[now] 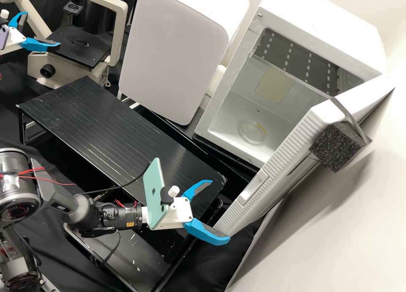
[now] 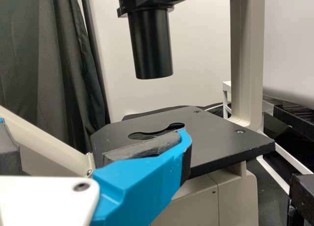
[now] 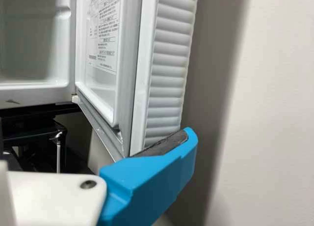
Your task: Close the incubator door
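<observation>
Task thing: white, ribbed plastic incubator door (image 1: 287, 149) is standing wide open on boxy white incubator (image 1: 321, 19). Right white, blue-fingered gripper (image 1: 220, 211) is keeping fingers apart, one finger lying against door's lower corner (looks like contact to us). Left white, blue-fingered gripper (image 1: 42, 28), fingers apart, is hovering near flat black stage (image 1: 91, 57) of cream metal microscope (image 1: 120, 29). Inside incubator, we are seeing clear round dish (image 1: 252, 132).
</observation>
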